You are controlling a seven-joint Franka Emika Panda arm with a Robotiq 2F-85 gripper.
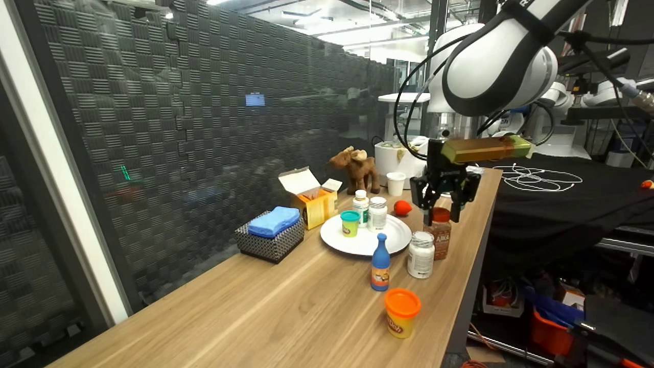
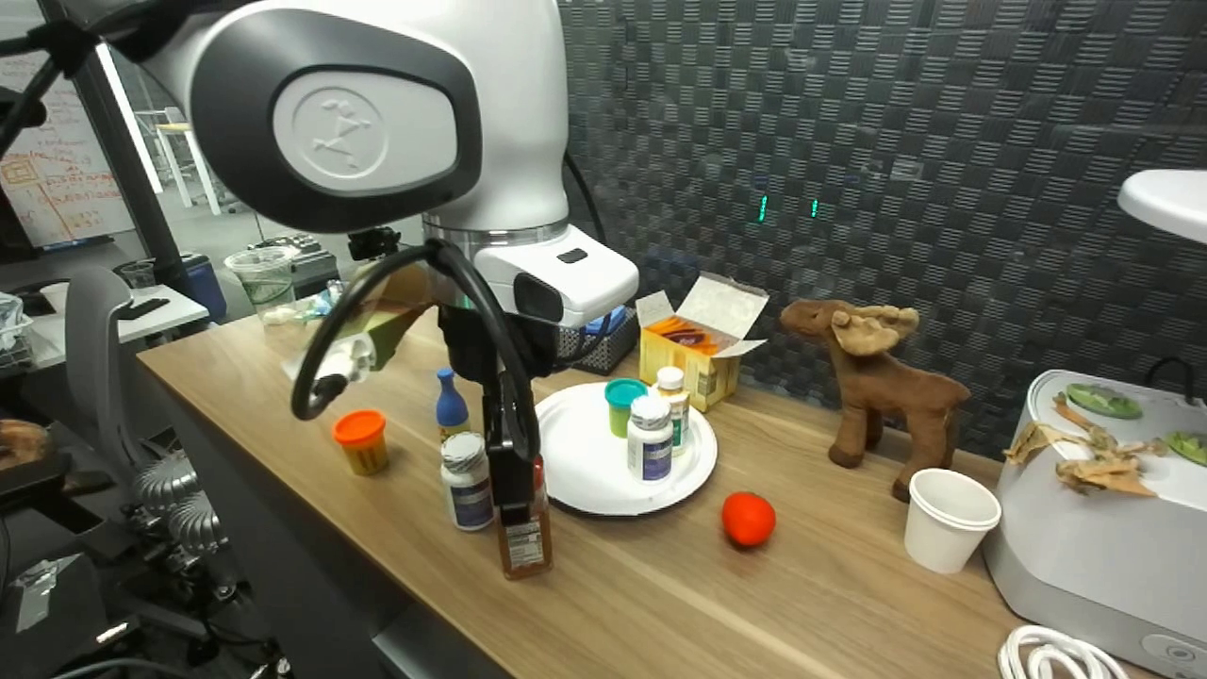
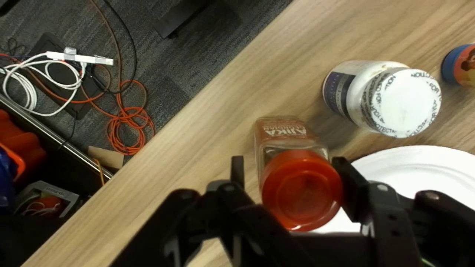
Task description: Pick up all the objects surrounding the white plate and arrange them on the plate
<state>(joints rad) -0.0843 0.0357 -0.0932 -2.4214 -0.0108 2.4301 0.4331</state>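
Observation:
The white plate (image 1: 357,249) holds a teal-lidded Play-Doh can (image 1: 350,228) and two white bottles (image 1: 377,217) (image 2: 675,407). Around it stand a red-lidded spice jar (image 1: 440,241), a white bottle with a torn-seal top (image 1: 420,260), a blue bottle (image 1: 380,266), an orange-lidded Play-Doh can (image 1: 400,319) and a red round object (image 2: 748,519). My gripper (image 3: 289,172) is open above the upright spice jar (image 3: 285,129). Its fingers straddle the red lid in the wrist view; the right finger is close to the lid, the left has a gap. Whether the right finger touches is unclear.
Behind the plate are an open yellow box (image 1: 319,209) and a black mesh basket (image 1: 271,245) with a blue cloth. A plush moose (image 2: 891,387), a paper cup (image 2: 948,528) and a white appliance (image 2: 1084,538) stand farther along. The spice jar is near the table edge.

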